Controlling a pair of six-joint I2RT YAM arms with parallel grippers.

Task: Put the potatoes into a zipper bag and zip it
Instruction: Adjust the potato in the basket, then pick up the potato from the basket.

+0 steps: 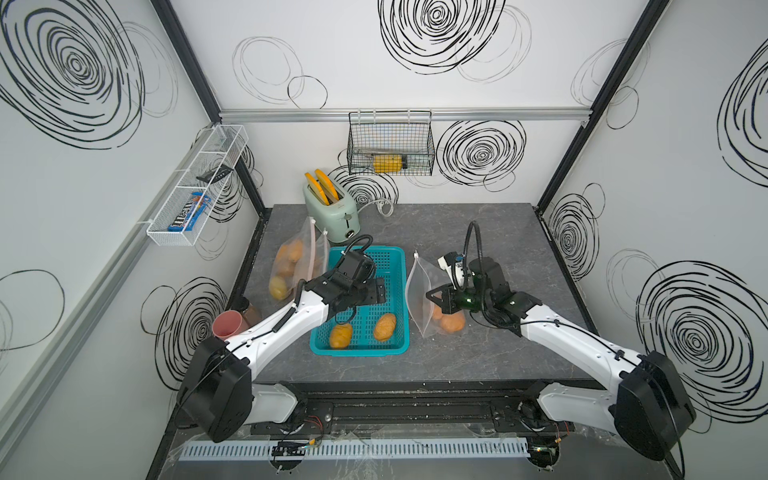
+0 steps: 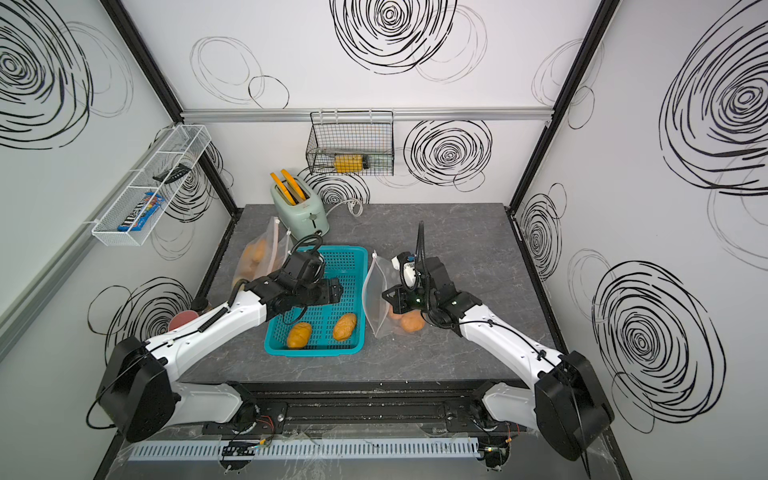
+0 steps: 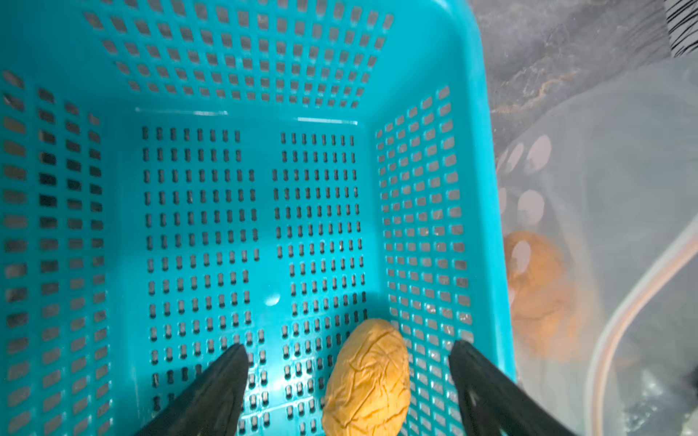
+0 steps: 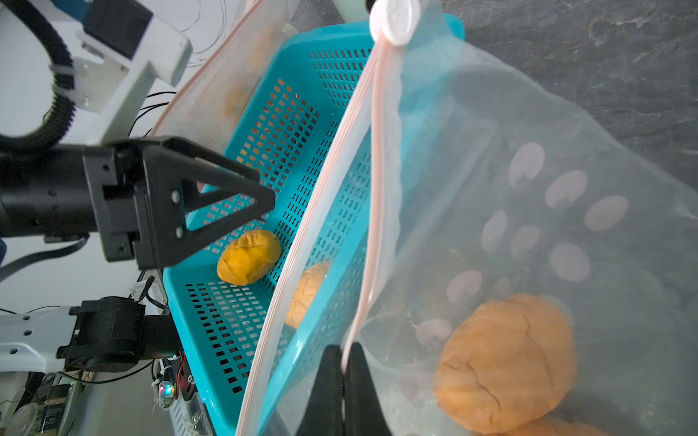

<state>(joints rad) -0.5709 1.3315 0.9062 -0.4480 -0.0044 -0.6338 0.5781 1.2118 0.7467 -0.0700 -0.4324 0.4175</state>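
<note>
Two orange-brown potatoes (image 1: pixel 341 336) (image 1: pixel 385 326) lie in the near end of the teal basket (image 1: pixel 361 353). My left gripper (image 1: pixel 380 289) hangs open above the basket floor; in the left wrist view one potato (image 3: pixel 368 381) lies between its spread fingers (image 3: pixel 226 373), untouched. To the right of the basket stands a clear zipper bag (image 1: pixel 419 291) with its mouth open, its white slider (image 4: pixel 394 17) at the far end. Potatoes (image 4: pixel 506 362) rest in its bottom. My right gripper (image 4: pixel 344 349) is shut on the bag's pink zipper rim, holding it up.
A second clear bag (image 1: pixel 291 266) full of potatoes leans left of the basket. A mint toaster (image 1: pixel 332 208) with orange toast slices stands behind it. A pink cup (image 1: pixel 226 324) sits at the table's left edge. A wire basket (image 1: pixel 390 145) and a white shelf (image 1: pixel 195 187) hang on the walls.
</note>
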